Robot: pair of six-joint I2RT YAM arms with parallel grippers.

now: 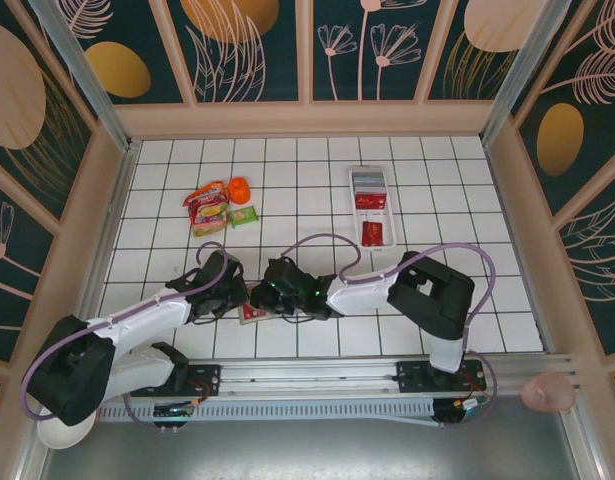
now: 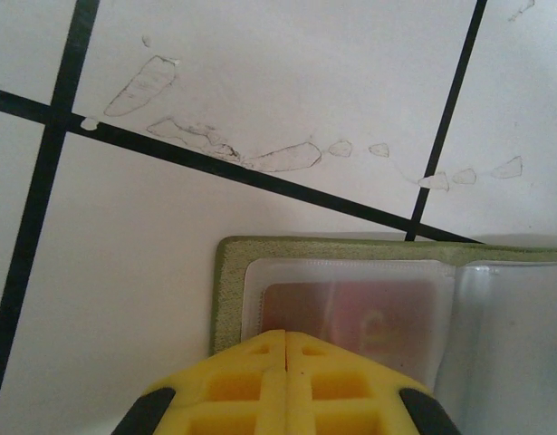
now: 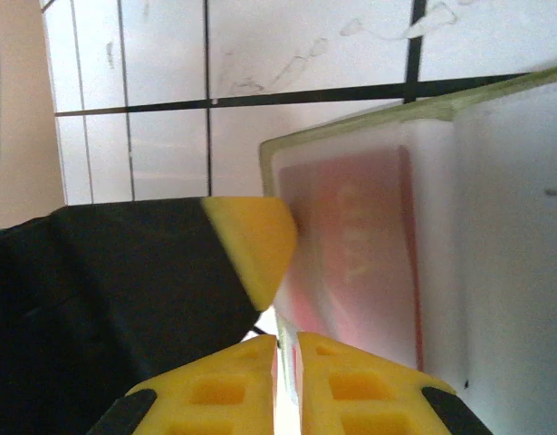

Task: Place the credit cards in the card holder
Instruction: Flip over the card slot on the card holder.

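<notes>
The olive-green card holder (image 2: 225, 299) lies open on the tiled floor between both arms, a small patch of it (image 1: 252, 314) visible from above. A red credit card (image 2: 350, 313) sits inside its clear left sleeve. My left gripper (image 2: 286, 340) is shut, its tips resting on that sleeve's near edge. My right gripper (image 3: 287, 340) is slightly open around a thin clear sleeve edge of the card holder (image 3: 513, 227), right beside the sleeved card (image 3: 360, 254). A left fingertip (image 3: 255, 240) touches the sleeve there. More red credit cards (image 1: 370, 201) lie in the white tray.
The long white tray (image 1: 353, 190) stands at the back right of centre. Red-orange snack packets (image 1: 207, 205), an orange item (image 1: 238, 188) and a green packet (image 1: 244, 215) lie at the back left. Wooden walls ring the tiled floor.
</notes>
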